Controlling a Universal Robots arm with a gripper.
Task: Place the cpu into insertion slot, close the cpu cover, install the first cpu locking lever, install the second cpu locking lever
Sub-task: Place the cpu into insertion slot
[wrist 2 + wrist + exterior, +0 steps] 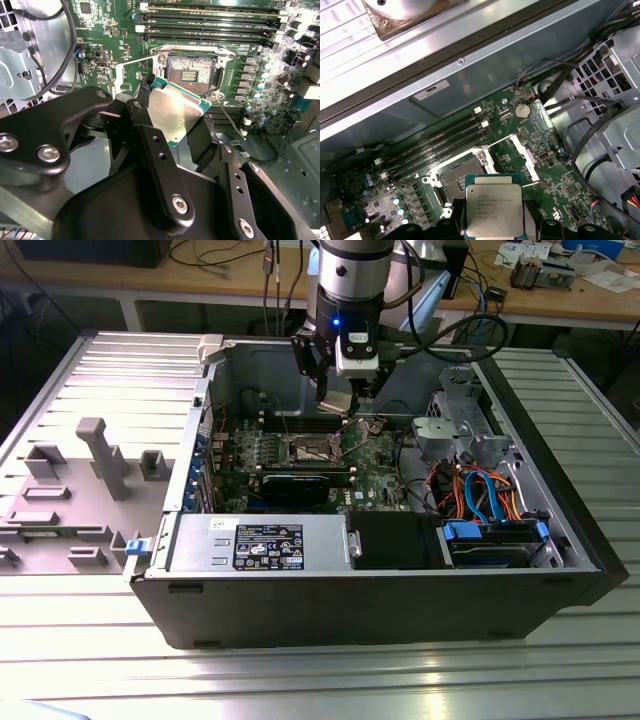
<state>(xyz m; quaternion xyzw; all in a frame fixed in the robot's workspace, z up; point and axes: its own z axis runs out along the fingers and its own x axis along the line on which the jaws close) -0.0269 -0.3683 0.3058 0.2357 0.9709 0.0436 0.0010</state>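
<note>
Tool (172,120) clenched on the cpu (494,205), a small flat square chip with a dull silver-grey metal top. It's pinched by two opposite edges and hangs well above and to one side of the insertion slot (191,75), the dark-centred square socket with a shiny rim. Edges are the right place to hold it: I'd judge it light, thin and stiff, slick on top, delicate underneath. The cpu cover (524,159), a thin silver frame, looks swung open beside the socket, though that's hard to make out. Print lines cross the chip's top and a white label (430,90) sits on the grey case wall, neither legible.
</note>
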